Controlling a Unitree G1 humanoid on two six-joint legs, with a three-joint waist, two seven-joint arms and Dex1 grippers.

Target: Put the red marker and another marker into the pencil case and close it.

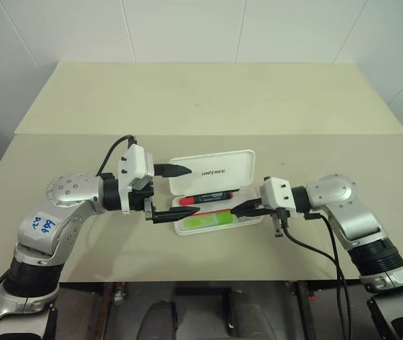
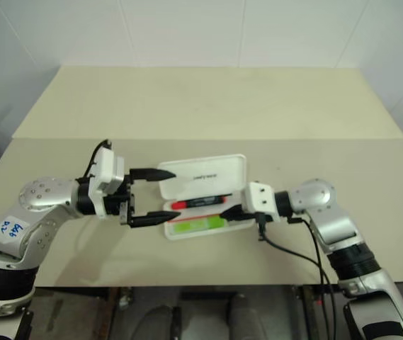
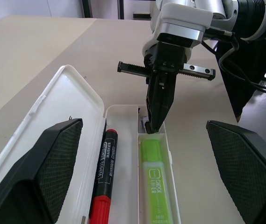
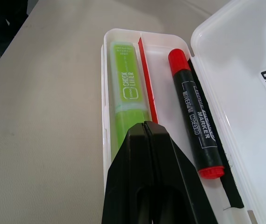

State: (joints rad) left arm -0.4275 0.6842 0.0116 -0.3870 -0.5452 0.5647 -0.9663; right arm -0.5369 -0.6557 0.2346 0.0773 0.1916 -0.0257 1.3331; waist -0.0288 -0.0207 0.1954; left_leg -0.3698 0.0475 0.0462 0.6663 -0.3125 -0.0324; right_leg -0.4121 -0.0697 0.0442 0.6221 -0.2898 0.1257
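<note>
Left eye view. Pencil case (image 1: 212, 170): centre of frame on the beige bench (image 1: 208, 99), lid swung up and back. Red marker (image 1: 206, 197): lying in the case's upper compartment, red cap toward frame left. Light-green highlighter (image 1: 209, 221): in the lower compartment, parallel to the marker. Left end effector (image 1: 176, 192): left of centre, fingers spread wide, one finger over the lid's left end, the other by the tray's left end; holds nothing. Right end effector (image 1: 239, 209): right of centre, fingers pressed together, tip at the tray's right end, beside the highlighter.

Right eye view. Same layout: case mid-frame, open fingers bracketing its left end, closed fingers meeting its right end.

Left wrist view. Own two fingers (image 3: 44, 168) stand wide apart at the lower corners, the case between them. Marker lower centre-left; highlighter lower centre. Closed right end effector descends from upper centre, tip at the highlighter's far end; contact cannot be told.

Right wrist view. Own closed fingers (image 4: 158, 182) rise from bottom centre, covering the highlighter's near end. Marker to the right of them, apart. Lid at upper right, lettering partly visible.
</note>
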